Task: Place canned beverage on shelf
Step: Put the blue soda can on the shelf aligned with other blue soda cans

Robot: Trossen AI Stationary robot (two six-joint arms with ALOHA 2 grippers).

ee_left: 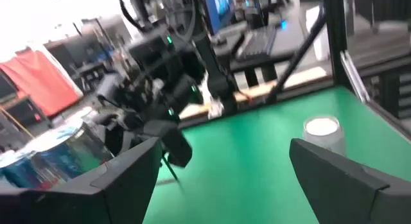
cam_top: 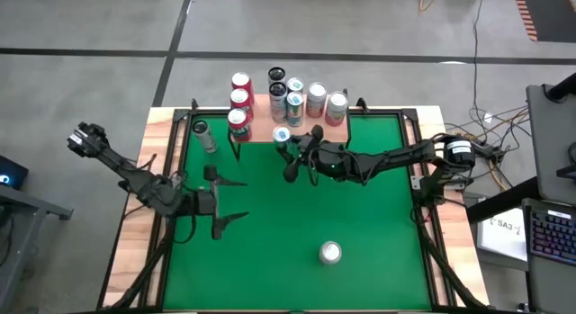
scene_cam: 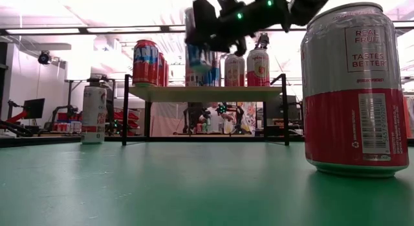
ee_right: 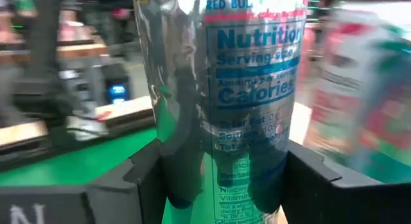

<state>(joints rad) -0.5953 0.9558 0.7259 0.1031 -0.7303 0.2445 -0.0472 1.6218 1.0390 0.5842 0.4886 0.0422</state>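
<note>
The shelf [cam_top: 259, 112] [scene_cam: 207, 94] stands at the table's far edge with several cans on its wooden top. My right gripper [cam_top: 285, 143] [scene_cam: 210, 32] reaches in from the table's right and is shut on a slim silver-and-blue beverage can [cam_top: 282, 134] [ee_right: 221, 89], held just in front of the shelf's near edge. My left gripper [cam_top: 230, 201] [ee_left: 231, 179] hangs open over the table's left part, pointing toward the right, with nothing between its fingers. My right gripper pinches the can's round side wall [ee_right: 176, 169] between its two fingers [ee_right: 144, 179], one on either side. The fingers lie about level and come from the table's right. The can stands upright, lifted clear, with its bottom [scene_cam: 197, 80] slightly above the shelf top.
Red cans [cam_top: 239, 100] fill the shelf's left side, dark, blue and pink cans [cam_top: 315, 98] its middle and right. A white can [cam_top: 200, 130] [scene_cam: 94, 113] stands on the table left of the shelf. A red-and-silver can [cam_top: 330, 252] [scene_cam: 356, 90] stands near the front edge.
</note>
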